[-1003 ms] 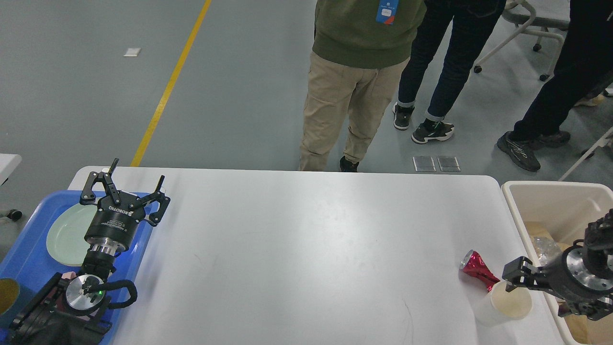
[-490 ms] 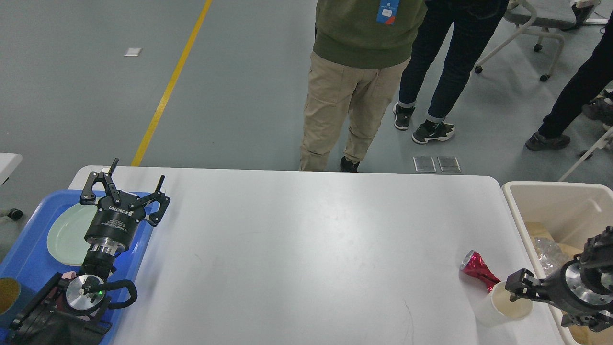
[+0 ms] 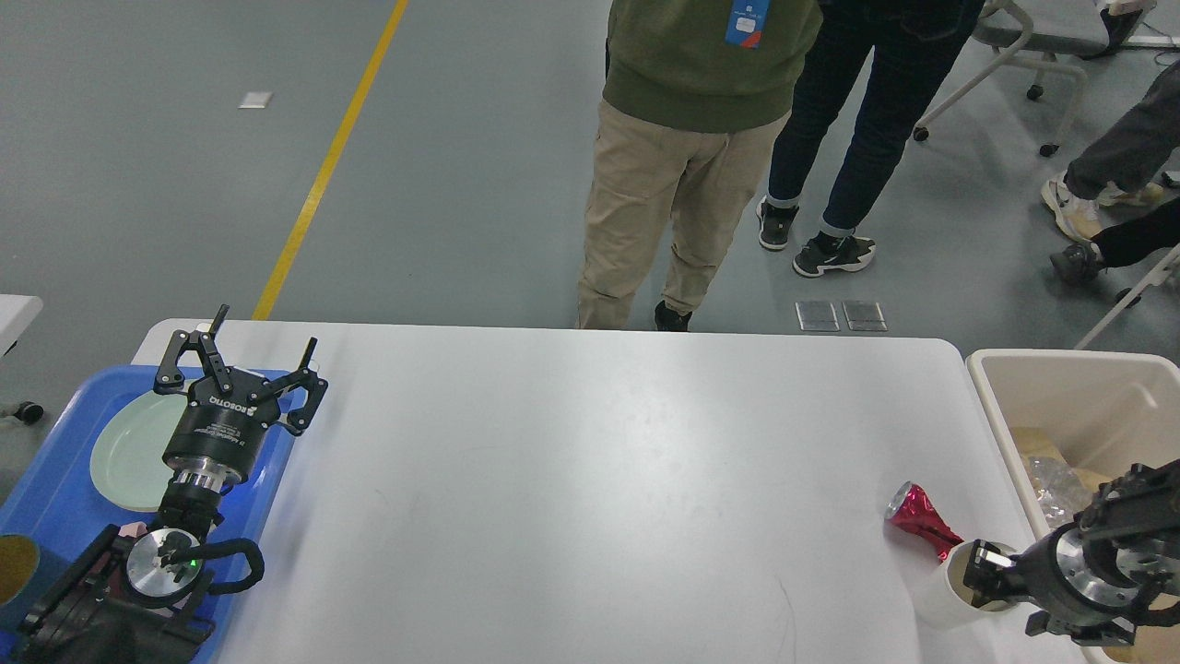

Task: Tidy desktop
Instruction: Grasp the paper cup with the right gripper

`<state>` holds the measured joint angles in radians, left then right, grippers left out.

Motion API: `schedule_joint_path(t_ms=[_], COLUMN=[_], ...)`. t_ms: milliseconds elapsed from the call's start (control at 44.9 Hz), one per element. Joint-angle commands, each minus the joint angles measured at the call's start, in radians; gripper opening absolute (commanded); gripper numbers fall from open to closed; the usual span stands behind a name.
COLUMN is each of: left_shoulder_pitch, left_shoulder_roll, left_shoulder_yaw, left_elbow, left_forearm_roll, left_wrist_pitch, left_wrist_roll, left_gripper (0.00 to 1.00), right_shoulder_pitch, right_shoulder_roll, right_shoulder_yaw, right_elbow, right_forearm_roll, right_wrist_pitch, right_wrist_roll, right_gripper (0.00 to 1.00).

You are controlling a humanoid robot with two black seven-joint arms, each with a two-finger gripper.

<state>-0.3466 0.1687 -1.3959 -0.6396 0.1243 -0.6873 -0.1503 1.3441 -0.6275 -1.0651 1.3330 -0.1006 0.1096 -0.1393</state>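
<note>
Blue tray (image 3: 55, 489) overhangs tabletop's (image 3: 572, 480) left edge, near-left corner. Contents: pale green plate (image 3: 129, 452), lying flat; part of a brownish round item (image 3: 14, 567) at the view's left edge, ID not possible. Beige bin (image 3: 1069, 387) stands just off the right edge; holds crumpled clear plastic (image 3: 1051, 480) and brown paper-like waste, partly hidden by right arm.

White paper cup (image 3: 940, 595) near the right edge, near-right corner, upright w/ mouth facing up. Crushed red can (image 3: 917, 523) lies on its side touching the cup's far side.

Tabletop: white, matte, rounded corners, fills the lower view; faint scuffs mid-surface, otherwise bare between tray and cup.

Left claw (image 3: 253, 355) over tray's right rim, fingers spread apart, nothing held. Right claw (image 3: 982, 572) at the cup's mouth, one finger inside the rim; apart or together, cannot tell.
</note>
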Motion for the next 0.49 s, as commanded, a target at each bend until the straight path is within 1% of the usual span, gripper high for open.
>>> schedule_joint_path(t_ms=[0,22,45,89,468], left_shoulder_pitch=[0.000,0.000,0.000,0.000,0.000], left_shoulder_roll=[0.000,0.000,0.000,0.000,0.000], left_shoulder_yaw=[0.000,0.000,0.000,0.000,0.000], left_elbow=[0.000,0.000,0.000,0.000,0.000], left_forearm_roll=[0.000,0.000,0.000,0.000,0.000], left_wrist_pitch=[0.000,0.000,0.000,0.000,0.000], left_wrist_roll=[0.000,0.002,0.000,0.000,0.000], left_gripper=[0.96,0.96,0.96,0.96,0.96], right_shoulder_pitch=[-0.002,-0.002,-0.005,-0.010,-0.010], right_shoulder_roll=[0.000,0.000,0.000,0.002,0.002], right_shoulder_yaw=[0.016,0.017,0.017,0.019,0.034], right_elbow=[0.000,0.000,0.000,0.000,0.000], right_forearm_roll=[0.013,0.015,0.015,0.015,0.015], right_wrist_pitch=[0.001,0.001,0.001,-0.001,-0.002], right_wrist_roll=[0.001,0.001,0.001,0.000,0.001], right_gripper=[0.19,0.16,0.07,0.01,0.00])
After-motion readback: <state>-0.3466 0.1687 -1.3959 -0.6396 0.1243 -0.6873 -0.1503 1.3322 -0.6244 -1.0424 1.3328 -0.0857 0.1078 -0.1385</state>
